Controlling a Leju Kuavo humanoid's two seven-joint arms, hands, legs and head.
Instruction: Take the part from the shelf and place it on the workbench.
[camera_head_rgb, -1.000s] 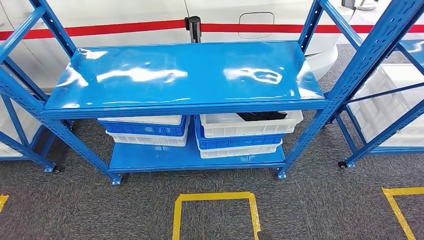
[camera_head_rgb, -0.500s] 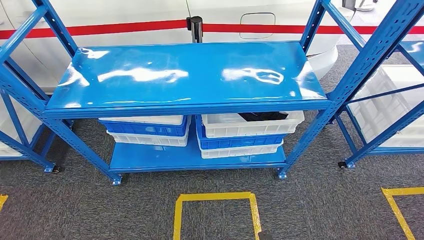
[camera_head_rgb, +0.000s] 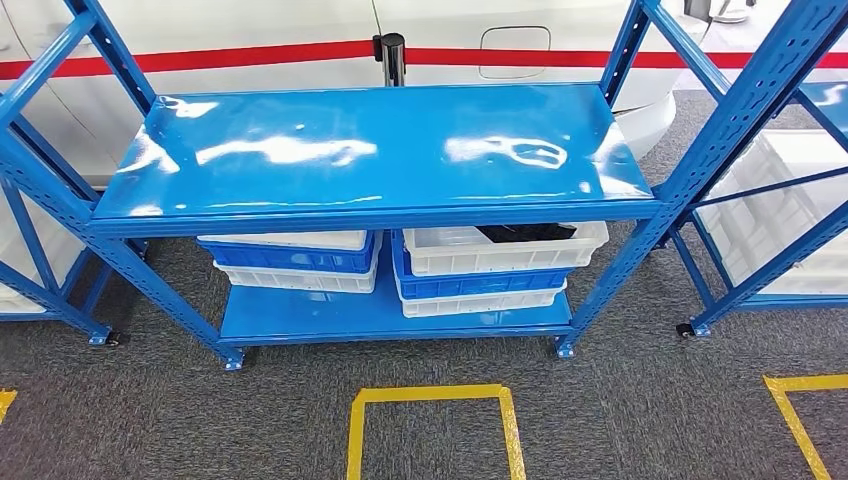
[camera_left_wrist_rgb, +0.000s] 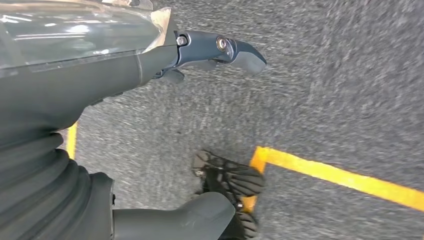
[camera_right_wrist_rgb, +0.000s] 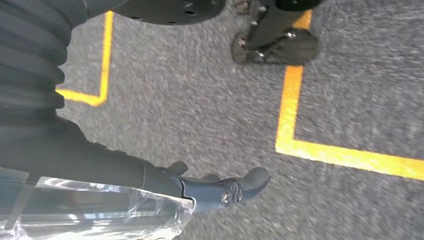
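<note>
Approach step judged: both robot hands (camera_left_wrist_rgb: 220, 50) (camera_right_wrist_rgb: 225, 190) hang empty, fingers extended; dark part (camera_head_rgb: 522, 233) in white bin (camera_head_rgb: 500, 250) on shelf (camera_head_rgb: 380, 150) must be reached.

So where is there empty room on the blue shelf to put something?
The top shelf board is bare from post to post. The lower shelf is crowded: stacked bins on the left and right, leaving a bare strip in front.

We are seeing a glossy blue painted-metal shelf (camera_head_rgb: 370, 150) reflecting light, smooth plastic crates (camera_head_rgb: 500, 250) beneath it, and rough matt grey carpet (camera_left_wrist_rgb: 350, 75) lying beyond our smooth grey fingers (camera_left_wrist_rgb: 245, 52).
</note>
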